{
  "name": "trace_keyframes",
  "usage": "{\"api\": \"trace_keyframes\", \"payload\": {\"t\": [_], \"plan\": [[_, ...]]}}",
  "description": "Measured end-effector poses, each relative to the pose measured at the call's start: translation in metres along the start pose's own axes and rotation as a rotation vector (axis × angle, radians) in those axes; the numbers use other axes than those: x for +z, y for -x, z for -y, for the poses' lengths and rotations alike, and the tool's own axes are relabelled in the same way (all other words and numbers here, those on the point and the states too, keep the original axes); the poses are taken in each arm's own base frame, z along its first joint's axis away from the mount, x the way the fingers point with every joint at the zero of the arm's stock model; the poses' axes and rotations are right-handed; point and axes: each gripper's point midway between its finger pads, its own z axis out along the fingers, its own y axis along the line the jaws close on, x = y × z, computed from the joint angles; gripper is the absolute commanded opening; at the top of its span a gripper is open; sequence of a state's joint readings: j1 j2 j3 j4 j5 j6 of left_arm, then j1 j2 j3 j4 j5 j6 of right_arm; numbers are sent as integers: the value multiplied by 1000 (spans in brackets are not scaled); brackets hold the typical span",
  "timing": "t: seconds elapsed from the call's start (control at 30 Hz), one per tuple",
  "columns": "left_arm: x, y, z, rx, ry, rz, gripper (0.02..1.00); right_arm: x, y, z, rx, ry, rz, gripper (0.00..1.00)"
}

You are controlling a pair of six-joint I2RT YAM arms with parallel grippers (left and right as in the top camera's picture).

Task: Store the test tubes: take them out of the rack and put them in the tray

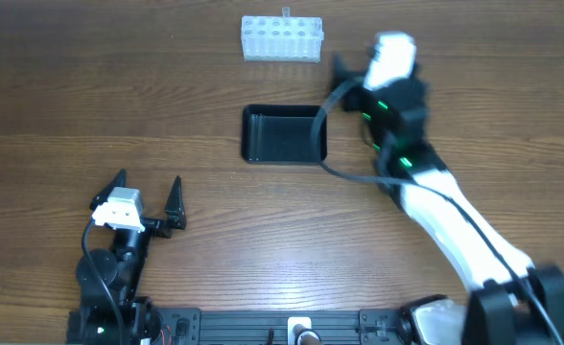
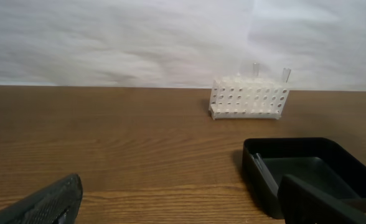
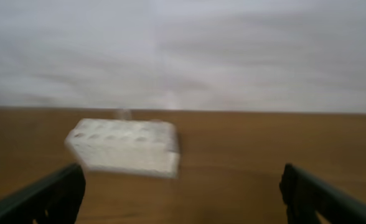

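A wooden table [image 1: 90, 86] carries all items. One black tray [image 1: 250, 134] is placed at the table's middle. In the left wrist view a thin pale streak is seen along one inner wall of the tray; whether it is a tube cannot be told. One white rack [image 1: 281, 40] is set beyond the tray, apart from it, towards the far edge. The right gripper [image 3: 183, 174] is held beside the tray and near the rack's right end, fingers spread wide with nothing between them. The left gripper [image 1: 149, 178] is located well apart from both containers, near its base, fingers likewise spread. Two tubes [image 2: 256, 67] are counted upright in the rack.
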State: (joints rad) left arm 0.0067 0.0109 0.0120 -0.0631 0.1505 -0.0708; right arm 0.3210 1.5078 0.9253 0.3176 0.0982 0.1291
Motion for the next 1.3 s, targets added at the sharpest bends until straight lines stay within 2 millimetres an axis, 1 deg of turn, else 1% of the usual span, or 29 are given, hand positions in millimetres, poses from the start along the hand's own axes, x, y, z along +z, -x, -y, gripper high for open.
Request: {"api": "trace_keyframes", "payload": {"t": [0.13,0.27,0.37,0.43,0.53,0.67,0.77,0.93,1.13,1.2,1.3], "plan": [[0,0,0,0,0,0,1000,42,-14,-41,-17,16,-120,993],[0,0,0,0,0,0,1000,73,-25,-65,-32,-21,-208,991],[0,0,0,0,0,0,1000,96,-26,-77,-32,-44,-240,993],[0,0,0,0,0,0,1000,109,-26,-81,-27,-57,-249,991],[0,0,0,0,0,0,1000,129,-25,-84,-10,-73,-249,991],[0,0,0,0,0,0,1000,150,-28,-87,0,-83,-245,991],[0,0,0,0,0,0,1000,164,-37,-88,2,-97,-249,991],[0,0,0,0,0,0,1000,182,-54,-84,-5,-136,-256,972],[0,0,0,0,0,0,1000,199,-68,-78,-8,-179,-236,947],[0,0,0,0,0,0,1000,202,-72,-76,-11,-192,-230,928],[0,0,0,0,0,0,1000,203,-72,-73,-10,-202,-221,875]]}}
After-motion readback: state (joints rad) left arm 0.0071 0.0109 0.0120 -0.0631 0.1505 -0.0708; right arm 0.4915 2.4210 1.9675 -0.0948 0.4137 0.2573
